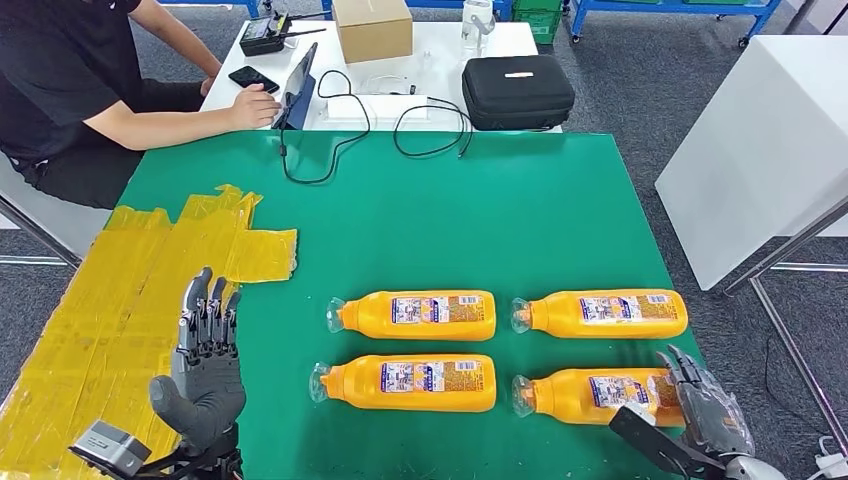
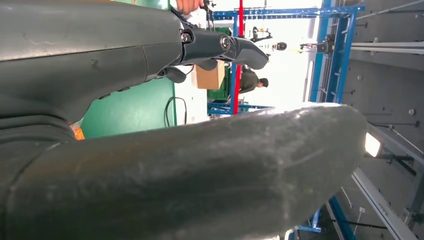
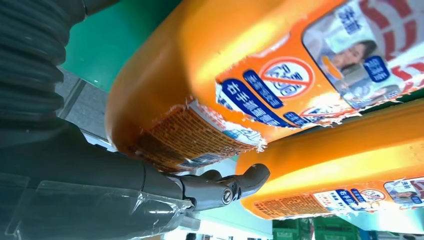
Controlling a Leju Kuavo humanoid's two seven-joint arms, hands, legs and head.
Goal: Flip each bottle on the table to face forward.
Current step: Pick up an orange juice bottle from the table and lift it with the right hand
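While 4 orange bottles lie on their sides in 2 rows on the green table [image 1: 560,200], caps toward the robot's left and labels up, the right hand [image 1: 703,402] sits at the base of the near-right bottle [image 1: 590,394]. Its fingers [image 3: 235,184] reach along the base; whether they actually grip is unclear from the close wrist view. Near-left bottle [image 1: 405,383], far-left bottle [image 1: 415,315] and far-right bottle [image 1: 602,314] lie apart from both hands. The left hand [image 1: 205,360] is raised, fingers straight, holding nothing, beside the yellow tape patch [image 1: 120,300].
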